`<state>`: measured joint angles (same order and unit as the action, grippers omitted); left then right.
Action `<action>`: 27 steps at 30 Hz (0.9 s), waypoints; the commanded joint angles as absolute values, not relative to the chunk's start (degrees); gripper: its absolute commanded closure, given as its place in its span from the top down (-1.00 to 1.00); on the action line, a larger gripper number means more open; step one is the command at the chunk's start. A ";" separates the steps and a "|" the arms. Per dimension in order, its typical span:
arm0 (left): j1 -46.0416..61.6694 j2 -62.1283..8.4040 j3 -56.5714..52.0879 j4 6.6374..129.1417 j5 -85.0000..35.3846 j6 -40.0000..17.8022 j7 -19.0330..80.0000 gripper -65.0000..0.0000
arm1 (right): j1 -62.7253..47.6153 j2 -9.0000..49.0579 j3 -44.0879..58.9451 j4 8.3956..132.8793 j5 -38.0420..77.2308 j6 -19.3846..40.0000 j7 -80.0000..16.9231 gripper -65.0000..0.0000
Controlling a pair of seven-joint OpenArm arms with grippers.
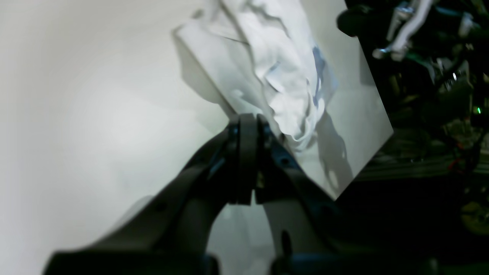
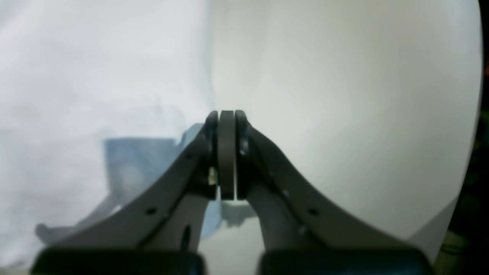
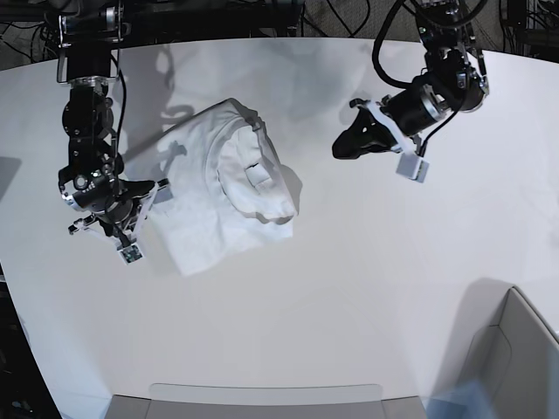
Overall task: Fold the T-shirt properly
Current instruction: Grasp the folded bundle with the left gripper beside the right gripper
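The white T-shirt (image 3: pixel 223 188) lies crumpled and partly folded over itself on the white table (image 3: pixel 393 288), left of centre. My right gripper (image 3: pixel 162 187) is at the shirt's left edge, jaws shut. In the right wrist view its pads (image 2: pixel 227 114) meet with no cloth seen between them, and the shirt (image 2: pixel 95 76) fills the left half. My left gripper (image 3: pixel 342 145) hovers right of the shirt, apart from it. In the left wrist view it (image 1: pixel 247 119) is shut and empty, and the wrinkled shirt (image 1: pixel 267 57) lies beyond its tips.
A grey bin (image 3: pixel 515 349) stands at the front right corner. A shallow grey tray edge (image 3: pixel 262 397) runs along the front. In the left wrist view the table's edge (image 1: pixel 376 110) is close on the right, with dark equipment (image 1: pixel 428 57) beyond it.
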<state>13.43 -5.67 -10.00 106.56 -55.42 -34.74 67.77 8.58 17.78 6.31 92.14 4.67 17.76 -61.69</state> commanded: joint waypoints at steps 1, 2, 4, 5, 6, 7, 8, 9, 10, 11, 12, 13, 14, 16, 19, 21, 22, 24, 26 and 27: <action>12.00 -5.58 -6.29 107.65 -54.64 -34.95 66.15 -1.00 | 9.80 19.12 7.87 91.56 5.32 17.54 -60.97 -1.00; 11.12 -5.58 -2.59 107.65 -51.56 -34.86 65.27 -1.00 | 9.80 19.65 9.01 89.80 6.29 17.54 -60.88 -1.00; 9.71 -5.58 5.32 107.65 -44.18 -34.77 63.43 -1.00 | 10.07 19.91 10.68 87.16 7.16 17.54 -60.09 -1.00; 9.19 -5.58 8.84 107.65 -40.48 -34.77 62.46 -1.00 | 10.07 19.91 10.95 86.29 7.16 17.54 -59.03 -1.00; 8.48 -5.58 13.14 107.65 -36.09 -34.77 61.23 -1.00 | 9.98 19.91 11.03 85.14 7.16 17.54 -57.54 -1.00; 8.04 -5.58 16.48 107.65 -32.31 -34.77 60.35 -1.00 | 9.98 19.91 11.12 84.18 7.16 17.54 -56.48 -1.00; 7.60 -5.49 20.62 107.65 -28.18 -34.77 59.38 -1.00 | 9.98 19.82 11.12 83.38 6.99 17.54 -55.78 -1.00; 7.43 -5.49 23.43 107.65 -25.36 -34.77 58.68 -1.00 | 9.98 19.82 11.12 82.86 6.99 17.54 -55.34 -1.00; 7.34 -5.32 26.42 107.65 -22.20 -34.77 58.07 -1.00 | 10.07 19.82 11.12 82.33 6.99 17.54 -55.34 -1.00; 7.34 -4.88 28.44 107.65 -20.00 -34.77 57.45 -1.00 | 10.07 19.74 11.12 82.07 6.99 17.54 -55.25 -1.00; 7.34 -4.44 29.93 107.65 -18.24 -34.77 57.01 -1.00 | 10.15 19.65 11.12 81.80 6.99 17.54 -55.25 -1.00; 7.34 -4.18 31.43 107.38 -16.31 -34.77 56.48 -1.00 | 10.24 19.47 11.12 81.36 6.99 17.54 -55.16 -1.00; 7.34 -3.82 32.66 107.30 -14.46 -34.77 56.40 -1.00 | 10.42 19.38 11.12 80.75 6.99 17.54 -55.08 -1.00; 7.25 -3.82 35.03 106.59 -11.56 -34.77 56.40 -1.00 | 11.47 18.24 11.03 79.34 6.99 17.54 -55.08 -1.00; 4.97 -3.56 37.58 102.90 -9.45 -34.68 56.40 -1.00 | 12.09 17.10 10.95 77.14 6.99 17.54 -55.08 -1.00; 2.59 -1.80 37.23 98.33 -9.36 -34.51 56.40 -1.00 | 11.82 16.92 9.27 76.88 6.99 17.54 -55.16 -1.00; 1.89 -1.19 36.35 96.22 -9.36 -33.71 56.40 -1.00 | 11.65 17.10 7.52 77.23 6.99 17.54 -55.34 -1.00; 0.57 -0.31 33.54 92.62 -9.36 -30.02 56.40 -1.00 | 9.89 17.45 3.82 78.02 6.99 17.54 -55.60 -1.00; -1.10 -0.40 31.08 90.68 -9.36 -26.33 56.04 -1.00 | 8.13 17.54 0.66 80.22 6.99 17.54 -55.69 -1.00; -1.71 -0.48 30.02 90.07 -9.36 -25.27 55.43 -1.00 | 7.08 17.54 -0.57 81.71 6.99 17.54 -56.04 -1.00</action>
